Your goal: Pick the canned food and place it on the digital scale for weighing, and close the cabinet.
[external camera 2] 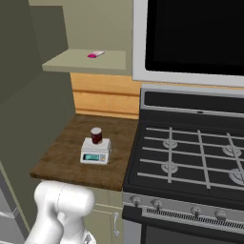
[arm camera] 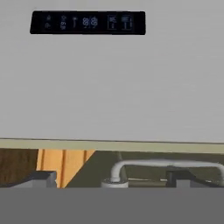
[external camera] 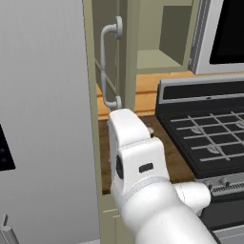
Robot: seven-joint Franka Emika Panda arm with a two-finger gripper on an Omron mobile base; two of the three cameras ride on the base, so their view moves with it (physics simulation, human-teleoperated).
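The dark red canned food point(external camera 2: 96, 135) stands upright on the platform of the small white digital scale point(external camera 2: 95, 153), on the wooden counter point(external camera 2: 62, 157). The cabinet door point(external camera 2: 28, 100) hangs open, and I see it nearly edge-on point(external camera: 123, 52) with its curved grey bar handle point(external camera: 108, 66). My gripper point(arm camera: 111, 178) is open and holds nothing. Its two dark fingertips point(arm camera: 43, 178) are spread wide and the handle shows only partly at the bottom of the hand view. In the left base view my white wrist point(external camera: 127, 133) sits right below the handle's lower end.
A grey fridge point(external camera: 43, 119) with a dark display point(arm camera: 87, 22) stands close on the left. A black stove point(external camera 2: 190, 157) fills the right, with a microwave point(external camera 2: 190, 38) above it. A small pink item point(external camera 2: 95, 54) lies on the open cabinet shelf point(external camera 2: 86, 62).
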